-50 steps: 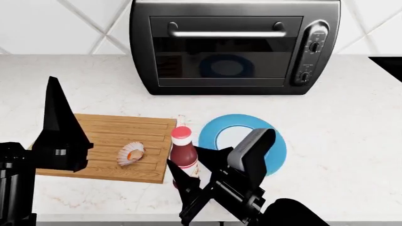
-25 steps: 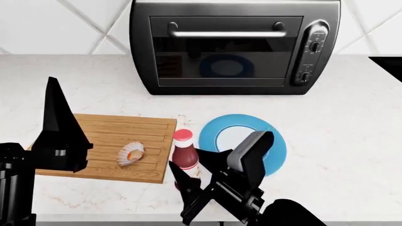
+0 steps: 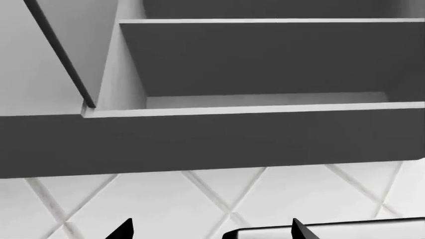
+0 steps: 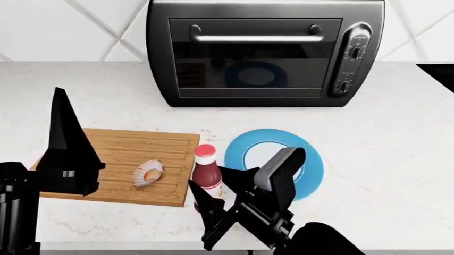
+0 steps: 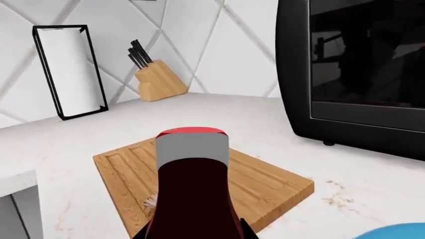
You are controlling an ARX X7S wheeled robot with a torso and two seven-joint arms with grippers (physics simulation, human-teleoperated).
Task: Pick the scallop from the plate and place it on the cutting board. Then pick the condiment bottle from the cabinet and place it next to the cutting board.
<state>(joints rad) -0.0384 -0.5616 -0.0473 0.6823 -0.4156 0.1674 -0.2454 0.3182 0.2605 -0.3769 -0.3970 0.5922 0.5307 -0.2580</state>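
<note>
Condiment bottle point(image 4: 206, 171) is held upright just over the counter point(image 4: 383, 138), just beside the right edge of the cutting board point(image 4: 120, 154), between board and plate point(image 4: 312, 164). Dark red contents, red cap, narrow neck; right wrist view shows a pale grey band just under the cap point(image 5: 192, 132) and the dark body filling the lower frame. No readable writing on it, label text can't be made out.

Right gripper point(image 4: 212, 192) is around the bottle's lower body: black fingers point(image 4: 236, 178) flank it both sides, look clamped on the bottle, tho actual contact is partly hidden by the bottle itself.

Scallop point(image 4: 148, 173) lies on the board, toward its near right part; small ribbed fan shell, whitish w/ orange-pink centre. Board is light brown wood, grain and long grooved panels clear in right wrist view point(image 5: 265, 184). Plate is blue-rimmed, white centre, partly covered by the right arm, sits right of the bottle.

Left gripper point(image 4: 67, 143) is raised well above the counter at left of the board, pointing up; left wrist view shows two black fingertips point(image 3: 121, 230) apart w/ nothing between them, facing an open wall cabinet point(image 3: 265, 64) w/ shelves.

Black toaster oven point(image 4: 266, 50) at the back, two knobs on its right side, markings too small to read. Knife block point(image 5: 157, 77) stands far off by the tiled wall
</note>
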